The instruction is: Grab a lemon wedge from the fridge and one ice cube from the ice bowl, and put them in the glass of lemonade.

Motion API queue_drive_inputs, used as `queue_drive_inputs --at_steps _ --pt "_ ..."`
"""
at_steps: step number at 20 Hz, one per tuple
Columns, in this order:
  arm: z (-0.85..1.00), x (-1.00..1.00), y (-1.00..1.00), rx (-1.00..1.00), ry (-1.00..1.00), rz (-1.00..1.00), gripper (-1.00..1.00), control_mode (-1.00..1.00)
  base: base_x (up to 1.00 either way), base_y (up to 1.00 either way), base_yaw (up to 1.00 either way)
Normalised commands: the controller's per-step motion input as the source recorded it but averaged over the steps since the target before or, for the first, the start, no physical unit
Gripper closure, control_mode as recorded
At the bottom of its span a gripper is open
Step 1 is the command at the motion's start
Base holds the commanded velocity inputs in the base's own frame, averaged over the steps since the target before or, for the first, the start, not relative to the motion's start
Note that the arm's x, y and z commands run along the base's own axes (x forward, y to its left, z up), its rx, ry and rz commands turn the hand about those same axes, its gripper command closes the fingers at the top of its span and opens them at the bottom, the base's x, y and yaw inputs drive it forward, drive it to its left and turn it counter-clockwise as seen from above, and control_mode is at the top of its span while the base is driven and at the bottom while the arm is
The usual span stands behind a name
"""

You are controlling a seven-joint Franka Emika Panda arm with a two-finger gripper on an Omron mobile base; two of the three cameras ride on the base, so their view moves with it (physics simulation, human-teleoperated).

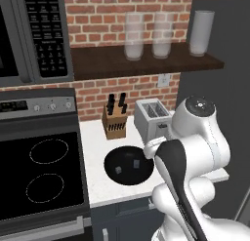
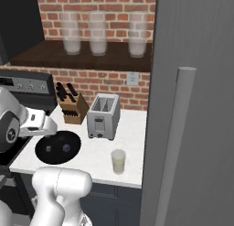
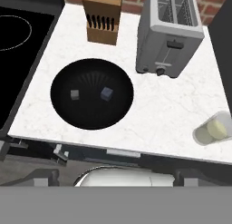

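Observation:
The black ice bowl (image 3: 93, 110) sits on the white counter with two small ice cubes (image 3: 74, 94) inside, one paler, one bluish-grey (image 3: 107, 93). The bowl (image 2: 57, 155) also lies left of the toaster. The glass of lemonade (image 3: 213, 130) stands near the counter's front right corner, close to the fridge (image 2: 196, 106), whose door looks shut. A yellower patch shows inside the glass; whether it is the lemon wedge or liquid I cannot tell. My gripper (image 2: 42, 127) hovers high in front of the bowl and slightly to its right, open, with nothing in it.
A silver toaster (image 3: 170, 35) and a wooden knife block (image 3: 103, 19) stand at the back of the counter. A black stovetop (image 1: 41, 174) borders the counter on the left. Frosted glasses (image 2: 98, 35) line the shelf above. The fridge handle (image 2: 178, 147) rises at the right.

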Motion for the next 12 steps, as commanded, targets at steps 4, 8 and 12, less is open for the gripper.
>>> queue_drive_inputs --at_steps 4,8,12 --pt "-0.08 0.33 0.05 0.00 0.01 0.01 -1.00 -1.00 0.00 0.00 0.00" --pt "0.00 0.07 0.00 0.00 0.00 0.00 -1.00 -1.00 0.00 0.00 0.00" --pt "-0.01 0.10 0.00 0.00 0.00 0.00 -1.00 -1.00 0.00 0.00 0.00"
